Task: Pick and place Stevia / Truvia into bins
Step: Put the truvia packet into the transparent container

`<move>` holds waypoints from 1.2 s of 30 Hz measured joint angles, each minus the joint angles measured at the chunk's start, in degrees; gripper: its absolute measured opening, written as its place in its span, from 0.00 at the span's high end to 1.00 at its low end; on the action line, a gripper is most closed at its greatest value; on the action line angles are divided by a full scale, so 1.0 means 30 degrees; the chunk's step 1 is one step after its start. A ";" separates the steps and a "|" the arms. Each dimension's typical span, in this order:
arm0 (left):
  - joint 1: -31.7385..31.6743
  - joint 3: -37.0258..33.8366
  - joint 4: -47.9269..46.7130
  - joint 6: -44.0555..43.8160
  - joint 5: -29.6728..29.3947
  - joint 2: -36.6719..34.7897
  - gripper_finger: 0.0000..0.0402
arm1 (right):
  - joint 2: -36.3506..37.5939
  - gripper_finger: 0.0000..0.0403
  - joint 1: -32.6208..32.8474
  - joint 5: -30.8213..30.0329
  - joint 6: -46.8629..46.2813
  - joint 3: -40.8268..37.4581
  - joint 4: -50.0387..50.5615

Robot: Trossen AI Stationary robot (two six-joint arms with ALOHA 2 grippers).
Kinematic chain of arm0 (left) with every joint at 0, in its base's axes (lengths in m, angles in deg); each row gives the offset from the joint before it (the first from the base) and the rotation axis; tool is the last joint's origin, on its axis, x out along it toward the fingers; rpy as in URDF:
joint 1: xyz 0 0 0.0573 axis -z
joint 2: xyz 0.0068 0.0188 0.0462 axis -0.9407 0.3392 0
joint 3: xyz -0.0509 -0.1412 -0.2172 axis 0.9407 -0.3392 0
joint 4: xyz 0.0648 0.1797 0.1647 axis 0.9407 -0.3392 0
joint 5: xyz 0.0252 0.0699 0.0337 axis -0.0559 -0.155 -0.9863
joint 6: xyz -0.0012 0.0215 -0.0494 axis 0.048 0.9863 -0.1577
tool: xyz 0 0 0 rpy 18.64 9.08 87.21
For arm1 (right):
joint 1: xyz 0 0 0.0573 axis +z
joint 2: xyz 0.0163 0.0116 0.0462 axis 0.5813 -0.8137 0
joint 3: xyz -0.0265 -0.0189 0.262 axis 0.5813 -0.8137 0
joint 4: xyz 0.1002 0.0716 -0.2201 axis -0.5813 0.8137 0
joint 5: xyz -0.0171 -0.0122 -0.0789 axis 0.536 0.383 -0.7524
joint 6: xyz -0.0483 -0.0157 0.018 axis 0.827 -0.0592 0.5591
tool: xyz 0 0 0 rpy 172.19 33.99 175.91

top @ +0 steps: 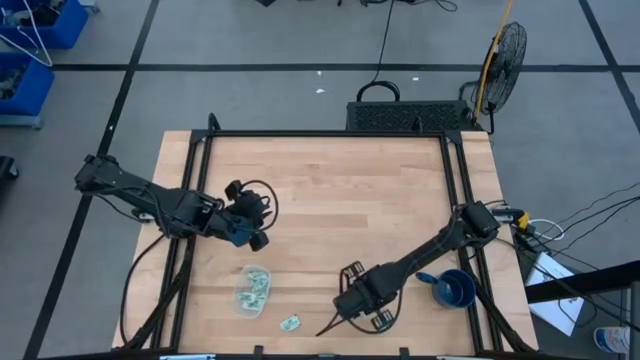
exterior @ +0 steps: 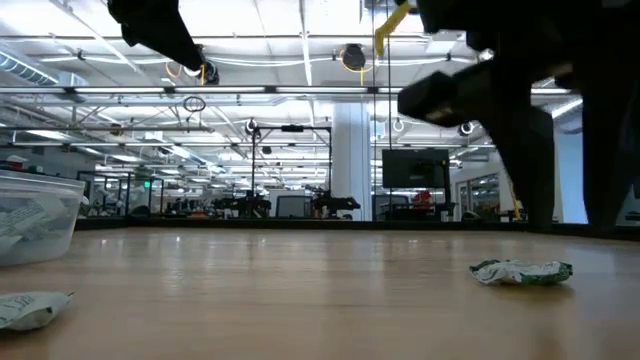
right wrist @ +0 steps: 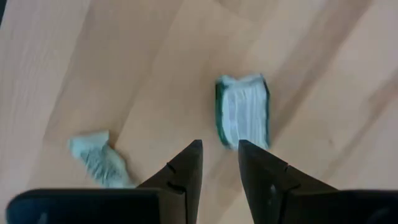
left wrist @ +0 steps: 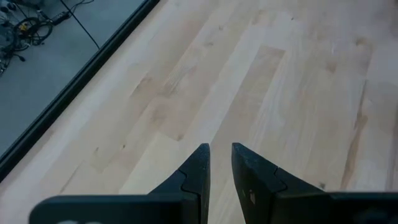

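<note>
The clear tub [top: 253, 290] stands near the table's near edge, left of centre, with several green-and-white sachets inside; it also shows in the low view [exterior: 35, 215]. One loose sachet [top: 291, 322] lies flat on the wood to the right of the tub. The right wrist view shows two loose sachets, a flat one [right wrist: 242, 118] and a crumpled one [right wrist: 99, 158]; both also show in the low view [exterior: 520, 270] [exterior: 30, 305]. My right gripper [right wrist: 219, 149] hovers just short of the flat sachet, its fingers a little apart and empty. My left gripper [left wrist: 219, 149] is slightly open and empty, above bare wood beyond the tub.
A blue cup [top: 455, 288] stands near the table's right edge, beside my right arm. Black frame rails [top: 195, 200] run along the table's left and right sides. Bare wood [top: 350, 190] fills the middle and far half of the table.
</note>
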 joint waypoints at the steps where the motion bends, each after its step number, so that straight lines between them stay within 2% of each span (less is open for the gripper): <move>1: 0.0000 0.0000 -0.0003 -0.0004 0.0000 -0.0001 0.82 | -0.0007 0.76 -0.0009 -0.0021 0.0001 -0.0329 -0.0656; 5: 0.0000 0.0000 0.0012 -0.0087 0.0000 -0.0007 0.82 | -0.0007 0.76 -0.0296 -0.0052 0.0270 -0.1514 -0.2339; 14: 0.0000 0.0000 0.1006 0.0213 0.0000 -0.0007 0.82 | 0.0087 0.77 -0.0720 -0.0059 0.1418 -0.2576 -0.2922; 20: 0.0000 0.0000 0.1268 -0.0086 0.0236 -0.0007 0.82 | 0.0073 0.88 -0.0955 -0.0056 0.2512 -0.2617 -0.3472; 23: 0.0000 0.0000 0.1302 -0.0006 0.1836 0.0114 0.82 | 0.0066 0.96 -0.1214 0.0005 0.2663 -0.2624 -0.3479; 25: 0.0073 0.0000 0.1296 0.1313 0.3370 0.0433 0.82 | 0.0175 0.99 -0.1412 0.0082 0.2669 -0.2648 -0.3419; 31: 0.1071 -0.0007 0.2481 0.4432 0.7157 0.2064 0.82 | 0.1364 0.96 -0.2172 -0.0669 0.3440 -0.2711 -0.3708; 34: 0.1750 -0.0015 0.4492 0.5017 0.7791 0.3302 0.82 | 0.2149 0.97 -0.2549 -0.2485 0.3722 -0.2671 -0.4113; 36: 0.2140 -0.0015 0.5924 0.4905 0.7450 0.4242 0.82 | 0.2374 0.98 -0.2936 -0.3456 0.3723 -0.2675 -0.4434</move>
